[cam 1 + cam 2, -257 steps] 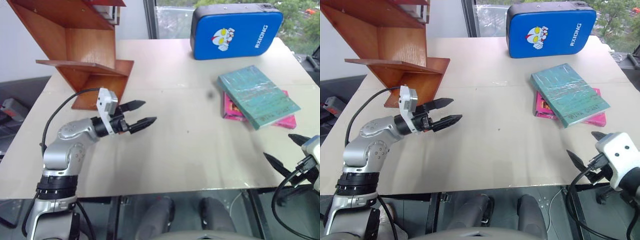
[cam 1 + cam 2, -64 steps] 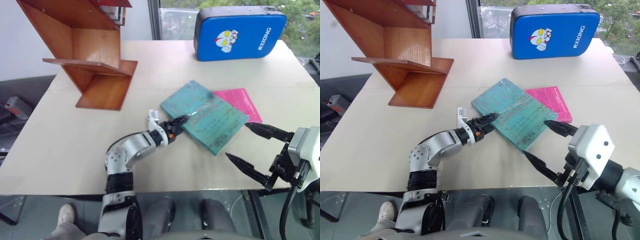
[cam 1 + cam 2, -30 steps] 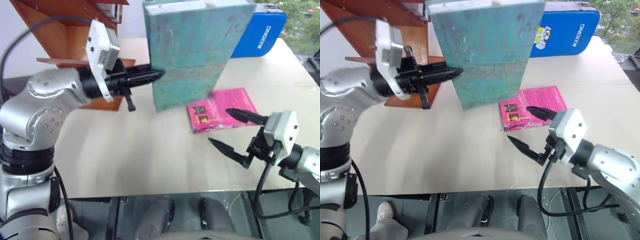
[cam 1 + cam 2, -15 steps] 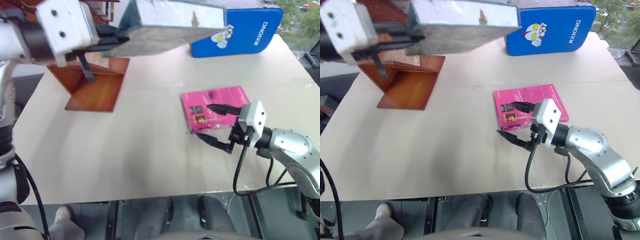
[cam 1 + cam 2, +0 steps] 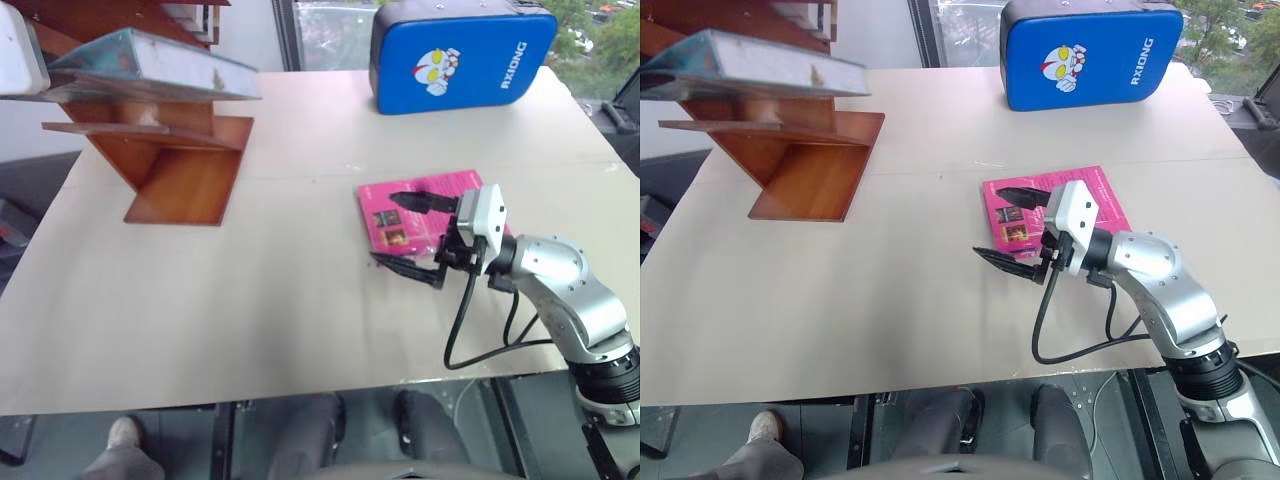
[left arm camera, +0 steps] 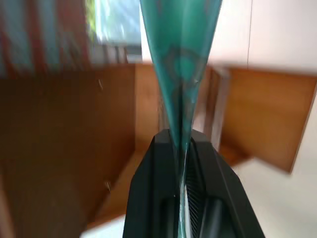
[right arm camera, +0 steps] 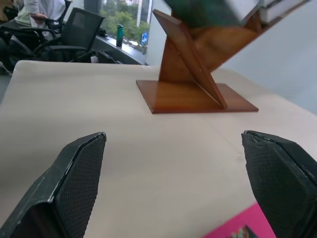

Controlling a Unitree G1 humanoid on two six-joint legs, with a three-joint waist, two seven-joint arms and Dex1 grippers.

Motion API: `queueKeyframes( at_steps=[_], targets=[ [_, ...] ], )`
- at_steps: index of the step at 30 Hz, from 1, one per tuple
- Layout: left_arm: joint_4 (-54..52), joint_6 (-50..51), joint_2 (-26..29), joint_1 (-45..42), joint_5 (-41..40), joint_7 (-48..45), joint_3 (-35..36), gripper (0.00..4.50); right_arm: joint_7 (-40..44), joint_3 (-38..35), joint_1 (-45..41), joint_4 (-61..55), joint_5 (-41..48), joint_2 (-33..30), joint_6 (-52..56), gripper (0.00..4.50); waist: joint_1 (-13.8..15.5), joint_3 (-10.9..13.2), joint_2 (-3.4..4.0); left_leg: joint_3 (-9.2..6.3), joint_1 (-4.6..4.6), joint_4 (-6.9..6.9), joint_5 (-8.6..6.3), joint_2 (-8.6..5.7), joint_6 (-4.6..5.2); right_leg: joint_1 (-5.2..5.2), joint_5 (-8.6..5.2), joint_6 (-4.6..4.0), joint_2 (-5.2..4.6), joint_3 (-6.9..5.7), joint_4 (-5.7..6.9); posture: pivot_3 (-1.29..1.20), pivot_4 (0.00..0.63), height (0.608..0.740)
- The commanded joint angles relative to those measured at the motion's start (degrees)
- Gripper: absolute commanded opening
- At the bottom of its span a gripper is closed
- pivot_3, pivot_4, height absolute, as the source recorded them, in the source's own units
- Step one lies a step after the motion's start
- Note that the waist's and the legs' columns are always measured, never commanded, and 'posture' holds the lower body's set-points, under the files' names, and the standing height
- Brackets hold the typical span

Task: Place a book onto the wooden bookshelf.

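The teal-green book (image 5: 150, 68) hangs nearly flat in the air at the far left, just above the middle board of the wooden bookshelf (image 5: 175, 160). My left gripper (image 6: 181, 143) is shut on the book's edge (image 6: 181, 49), with the shelf's brown boards (image 6: 59, 148) close behind it. My right gripper (image 5: 384, 229) stands wide open near the table's middle, pointing left. Its upper finger lies over the left part of the pink book (image 5: 440, 200) and its lower finger in front of that book.
A blue padded case (image 5: 460, 52) with a cartoon logo stands at the back of the table (image 5: 250, 300). The shelf's base (image 7: 198, 101) rests on the table's far left. Office chairs (image 7: 59, 29) stand beyond the table edge.
My left arm has swung the book further left and laid it flatter, from in front of the case to over the shelf. The right gripper has edged left along the pink book, still open.
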Motion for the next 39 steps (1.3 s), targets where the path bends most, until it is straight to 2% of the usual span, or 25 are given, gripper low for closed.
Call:
queueKeyframes(
  at_steps=[1, 5, 7, 11, 15, 18, 22, 25, 26, 27, 29, 30, 32, 34, 35, 36, 39],
  targets=[
    [7.38, -5.54, -3.62, -1.32, 5.64, 5.31, -3.21, 0.03, -2.56, -3.00, -2.63, -4.79, 0.63, 0.30, 1.75, 4.50, -0.04, 0.00, 0.04, 0.03, 0.04, 0.00, 0.00, -0.03, 0.00, 0.00, 0.00, 0.00, -0.04, 0.02, 0.09, 0.00, 0.150, 0.736],
    [14.31, -10.24, -8.35, -5.83, 8.18, 5.34, -7.36, 0.03, -6.21, -4.58, -4.82, -7.42, 0.67, 0.60, 4.36, 4.50, -0.17, 0.00, 0.03, 0.01, 0.04, 0.03, 0.08, -0.02, -0.13, -0.13, 0.00, -0.01, -0.04, 0.03, 0.39, 0.00, 0.150, 0.736],
    [16.41, -11.37, -9.57, -7.74, 8.51, 4.56, -8.30, 0.80, -8.35, -5.21, -6.30, -8.34, 0.28, 1.14, 5.56, 4.50, -0.38, -0.01, 0.09, 0.05, 0.08, 0.05, 0.15, -0.02, -0.23, -0.19, 0.00, -0.01, -0.03, 0.09, 0.60, 0.00, 0.150, 0.736],
    [18.46, -12.65, -10.94, -10.01, 8.63, 3.84, -8.81, 2.01, -11.07, -6.15, -8.82, -10.12, 2.00, 2.88, 7.84, 4.50, -0.52, -0.02, 0.07, 0.01, 0.17, 0.05, 0.21, 0.10, -0.33, -0.20, 0.00, -0.01, 0.12, 0.08, 0.76, 0.00, 0.150, 0.736],
    [16.79, -11.86, -9.97, -6.84, 2.61, -0.26, -4.83, 3.77, -11.18, -6.55, -9.73, -10.17, 2.65, 3.63, 8.15, 4.50, -0.53, -0.02, 0.05, 0.02, 0.04, 0.09, 0.21, 0.05, -0.32, -0.26, 0.00, -0.02, 0.05, 0.09, 0.65, 0.00, 0.150, 0.736],
    [11.37, -8.37, -9.09, 0.23, -3.72, -2.35, 2.58, 3.77, -10.71, -7.50, -10.49, -9.52, 4.06, 3.90, 8.27, 4.50, -0.83, -0.02, 0.06, 0.08, 0.00, 0.09, 0.18, 0.04, -0.27, -0.28, 0.00, -0.02, -0.01, 0.04, 0.61, 0.00, 0.150, 0.736],
    [-3.91, 4.47, -12.55, 13.57, -14.45, -5.52, 19.12, 3.77, -9.99, -8.62, -11.92, -8.04, 5.85, 4.23, 8.52, 4.50, -1.75, -0.01, 0.06, 0.09, -0.05, 0.06, 0.17, 0.04, -0.26, -0.36, 0.00, -0.03, -0.05, -0.01, 0.61, 0.00, 0.150, 0.736],
    [-20.69, 27.28, -16.83, 18.20, -29.41, -0.88, 30.19, 3.77, -9.51, -9.30, -12.64, -7.53, 7.56, 4.29, 9.42, 4.50, -1.74, 0.02, 0.04, 0.14, -0.02, 0.06, 0.17, 0.09, -0.25, -0.36, -0.01, -0.04, -0.04, 0.01, 0.58, 0.00, 0.150, 0.736],
    [-25.35, 34.49, -17.48, 18.60, -34.81, 1.48, 32.36, 3.77, -9.22, -9.68, -12.73, -7.42, 8.20, 4.01, 9.72, 4.50, -1.76, 0.03, 0.00, 0.10, -0.02, 0.06, 0.17, 0.09, -0.26, -0.34, -0.01, -0.04, -0.04, -0.02, 0.62, 0.00, 0.150, 0.736],
    [-30.42, 42.36, -18.22, 19.05, -43.87, 5.05, 33.94, 3.77, -8.90, -10.19, -12.74, -7.34, 9.06, 3.57, 10.38, 4.50, -1.73, 0.03, 0.00, 0.06, -0.02, 0.08, 0.17, 0.10, -0.26, -0.35, -0.01, -0.04, -0.03, -0.05, 0.64, 0.00, 0.150, 0.736],
    [-37.48, 52.14, -20.13, 19.98, -58.05, 12.31, 35.02, 3.77, -8.26, -10.74, -12.24, -7.34, 9.59, 2.22, 11.56, 4.50, -1.64, 0.03, 0.03, 0.05, 0.06, 0.08, 0.17, 0.09, -0.26, -0.31, -0.01, -0.04, -0.06, -0.05, 0.65, 0.00, 0.150, 0.736],
    [-39.56, 53.81, -22.33, 20.02, -63.16, 16.80, 33.96, 3.77, -7.92, -10.50, -11.31, -7.60, 8.45, 1.10, 11.65, 4.50, -1.52, -0.05, 0.21, 0.05, 0.12, 0.08, 0.17, 0.09, -0.26, -0.25, -0.01, -0.04, -0.07, -0.04, 0.65, 0.00, 0.150, 0.736],
    [-43.55, 52.58, -29.37, 20.54, -64.52, 25.03, 28.21, 3.77, -8.51, -10.52, -8.53, -8.48, 7.44, -1.11, 13.26, 4.50, -1.24, -0.11, 0.29, 0.07, 0.24, 0.08, 0.17, 0.03, -0.26, -0.18, -0.01, -0.04, -0.15, -0.01, 0.70, 0.00, 0.150, 0.736],
    [-45.09, 48.80, -42.11, 21.31, -57.11, 33.37, 15.40, 3.77, -9.68, -11.20, -2.31, -9.37, 6.04, -5.69, 17.81, 4.50, -0.11, -0.38, 0.62, 0.04, 0.37, 0.08, 0.17, 0.04, -0.28, -0.03, 0.00, -0.05, -0.15, -0.05, 0.68, 0.00, 0.150, 0.736],
    [-45.13, 46.58, -46.42, 22.17, -52.77, 34.86, 9.84, 3.77, -10.87, -12.55, 1.05, -9.60, 5.97, -7.05, 19.74, 4.50, 0.63, -0.44, 0.59, 0.09, 0.51, 0.09, 0.17, 0.02, -0.28, 0.10, 0.00, -0.05, -0.17, -0.02, 0.70, 0.00, 0.150, 0.736],
    [-44.29, 45.08, -50.45, 22.81, -50.13, 36.17, 6.06, 4.33, -11.28, -14.13, 4.38, -10.20, 6.39, -8.02, 20.59, 4.50, 0.82, -0.43, 0.48, 0.06, 0.51, 0.13, 0.18, 0.01, -0.29, 0.23, 0.05, -0.13, -0.17, -0.07, 0.67, 0.00, 0.150, 0.736],
    [-41.01, 39.17, -55.21, 25.95, -41.14, 35.44, -1.18, 4.42, -10.78, -17.14, 12.86, -13.34, 5.41, -11.19, 20.86, 4.50, 1.22, -0.43, 0.42, 0.20, 0.31, 0.24, 0.16, -0.01, -0.26, 0.10, 0.13, -0.21, -0.16, 0.07, 0.64, 0.00, 0.150, 0.736]
  ],
)
